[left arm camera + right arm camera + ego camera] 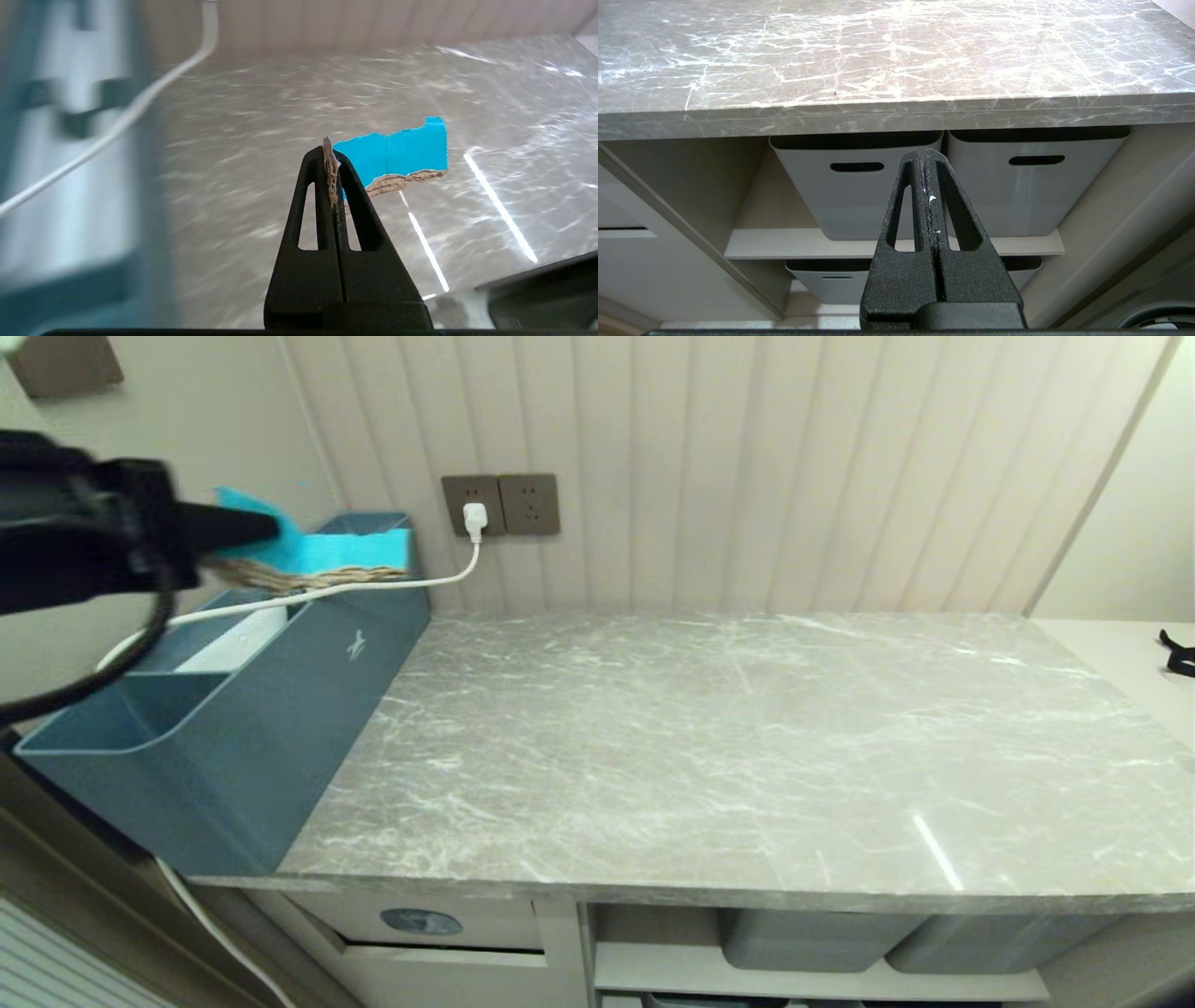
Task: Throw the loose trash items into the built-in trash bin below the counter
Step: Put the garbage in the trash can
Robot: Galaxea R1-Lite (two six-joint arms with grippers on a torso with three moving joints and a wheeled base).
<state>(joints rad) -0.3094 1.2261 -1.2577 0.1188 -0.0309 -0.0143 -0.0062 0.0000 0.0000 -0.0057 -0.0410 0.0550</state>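
High at the left of the head view, my left gripper [269, 527] is shut on a torn cardboard scrap [359, 553], turquoise with a ragged brown edge. It hangs above the back end of a teal-blue box [233, 728]. The left wrist view shows the gripper [331, 161] pinching the brown edge, the scrap's [402, 149] turquoise face sticking out sideways over the grey marble counter [233, 177]. The built-in trash bin [495, 926], with its blue oval sticker [420, 922], sits under the counter's [747, 756] front edge. My right gripper [927, 158] is shut and empty, low in front of the shelves.
A white cable [439, 581] runs from the wall socket [476, 518] across the top of the teal-blue box. Grey tubs [859, 186] with slot handles fill the shelves right of the bin. A black item [1178, 653] lies on the pale surface at far right.
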